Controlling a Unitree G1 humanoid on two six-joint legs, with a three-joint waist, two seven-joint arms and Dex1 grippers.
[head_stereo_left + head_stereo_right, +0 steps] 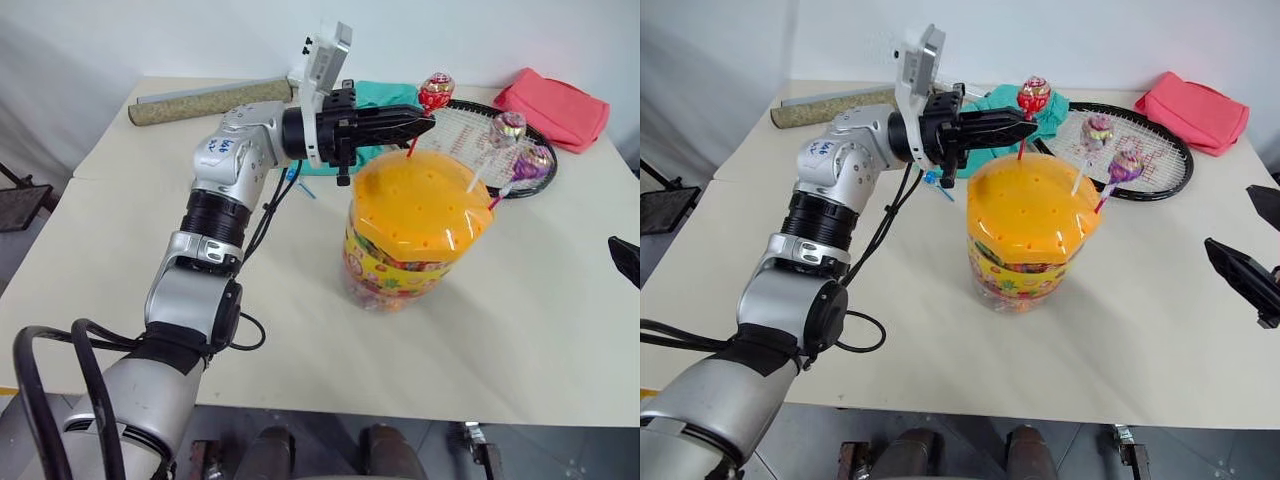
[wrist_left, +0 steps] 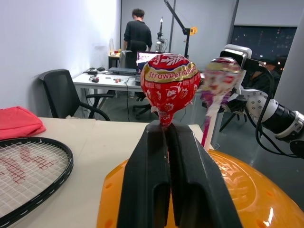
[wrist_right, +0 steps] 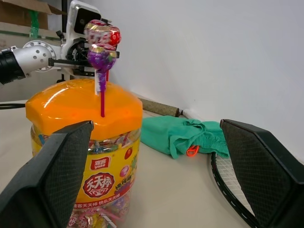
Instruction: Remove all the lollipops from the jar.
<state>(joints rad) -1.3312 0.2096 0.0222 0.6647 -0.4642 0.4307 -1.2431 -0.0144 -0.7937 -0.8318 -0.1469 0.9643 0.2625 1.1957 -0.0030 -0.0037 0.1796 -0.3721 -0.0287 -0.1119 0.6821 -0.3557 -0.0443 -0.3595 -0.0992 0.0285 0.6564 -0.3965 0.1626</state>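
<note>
The jar (image 1: 415, 240), a clear tub with an orange holed lid and a yellow candy label, stands mid-table. Three lollipops stand upright with their sticks in the lid. My left gripper (image 1: 425, 125) reaches in level from the left and is shut on the stick of the red lollipop (image 1: 436, 92), just under its strawberry-print ball (image 2: 169, 88). A pink-gold lollipop (image 1: 508, 128) and a purple lollipop (image 1: 533, 160) stand free on the lid's far right side. My right gripper (image 3: 156, 123) is open and empty, off to the jar's right, facing it.
A racket (image 1: 500, 135) lies behind the jar, with a pink cloth (image 1: 555, 105) at the back right and a green cloth (image 1: 385, 95) behind my left gripper. A speckled roll (image 1: 210, 102) lies at the back left. A person (image 2: 137, 33) stands at a far desk.
</note>
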